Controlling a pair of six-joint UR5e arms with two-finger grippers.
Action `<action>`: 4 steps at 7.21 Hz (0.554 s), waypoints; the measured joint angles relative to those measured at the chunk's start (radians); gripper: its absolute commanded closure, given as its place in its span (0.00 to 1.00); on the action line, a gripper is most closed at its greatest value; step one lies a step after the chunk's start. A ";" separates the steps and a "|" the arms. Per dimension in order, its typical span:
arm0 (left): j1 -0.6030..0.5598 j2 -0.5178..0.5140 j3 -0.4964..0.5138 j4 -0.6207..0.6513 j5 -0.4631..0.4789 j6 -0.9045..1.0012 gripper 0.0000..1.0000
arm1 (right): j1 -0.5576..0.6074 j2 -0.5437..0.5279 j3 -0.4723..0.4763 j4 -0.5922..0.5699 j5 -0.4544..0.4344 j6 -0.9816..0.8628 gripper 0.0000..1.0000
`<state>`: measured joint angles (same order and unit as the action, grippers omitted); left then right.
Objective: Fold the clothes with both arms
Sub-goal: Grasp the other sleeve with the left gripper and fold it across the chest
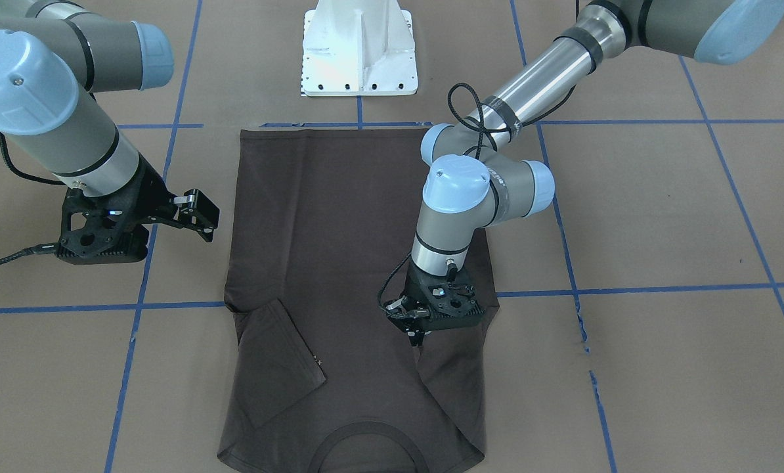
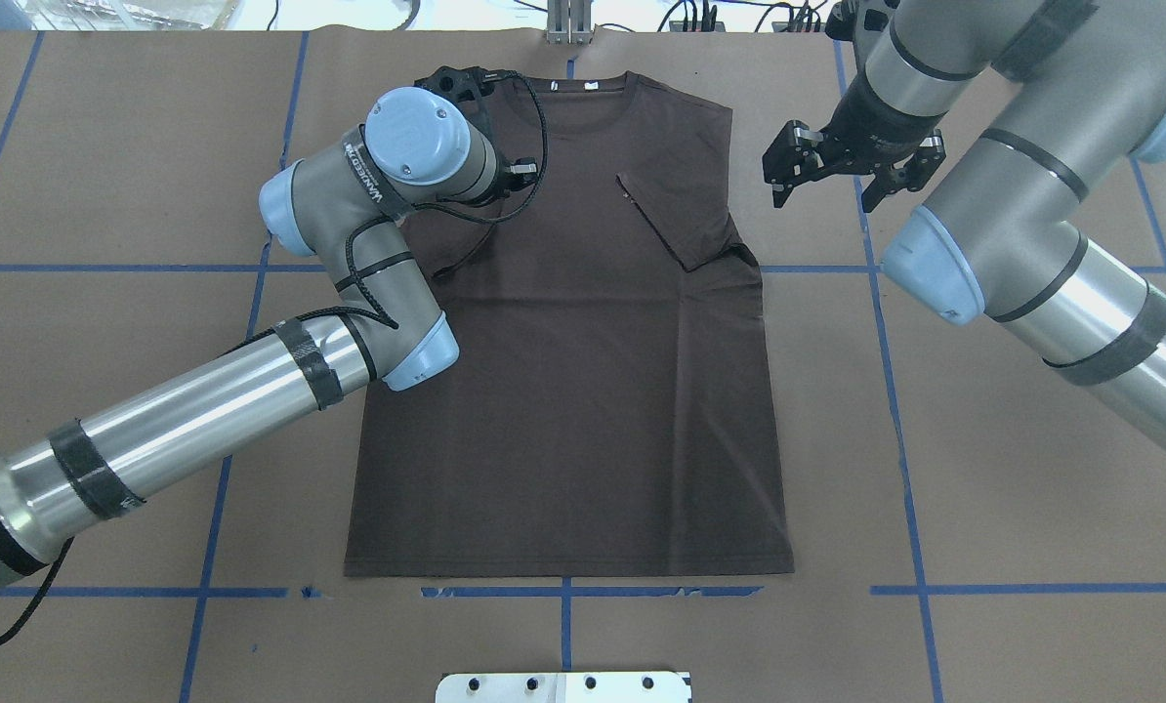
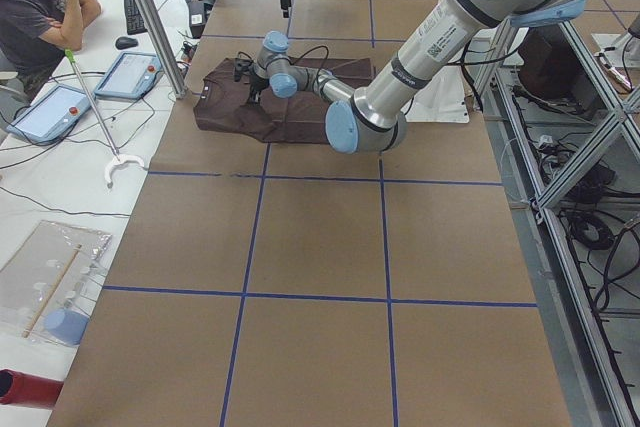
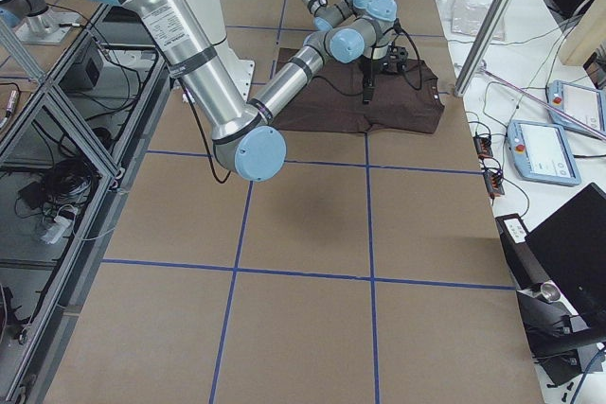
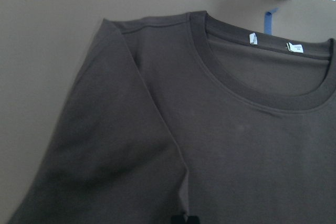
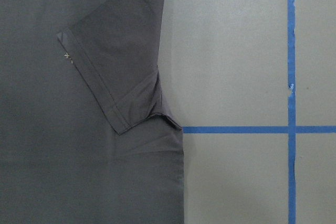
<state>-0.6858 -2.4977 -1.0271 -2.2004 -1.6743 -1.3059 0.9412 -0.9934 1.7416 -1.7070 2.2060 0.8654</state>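
T-shirt [image 2: 583, 391]: flat on the table [image 2: 1013, 488], collar away from the robot, both sleeves folded inward.
Left gripper [image 1: 420, 336]: fingers drawn together, tips down at one folded sleeve's edge; they pinch cloth.
Right gripper [image 2: 826, 195]: spread wide, empty, just beside the other shoulder.
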 measured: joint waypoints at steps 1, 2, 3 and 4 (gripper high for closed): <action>0.002 -0.012 0.019 -0.014 0.003 -0.002 1.00 | 0.000 -0.008 0.000 0.019 0.000 0.005 0.00; 0.003 -0.022 0.027 -0.021 0.005 -0.003 0.11 | -0.001 -0.010 0.000 0.025 0.001 0.009 0.00; 0.003 -0.028 0.030 -0.024 0.005 -0.001 0.00 | -0.001 -0.009 0.000 0.028 0.002 0.011 0.00; 0.002 -0.029 0.029 -0.025 0.004 0.004 0.00 | -0.001 -0.008 0.001 0.028 0.002 0.014 0.00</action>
<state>-0.6834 -2.5266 -0.9981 -2.2253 -1.6700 -1.3022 0.9404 -1.0010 1.7427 -1.6788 2.2083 0.8790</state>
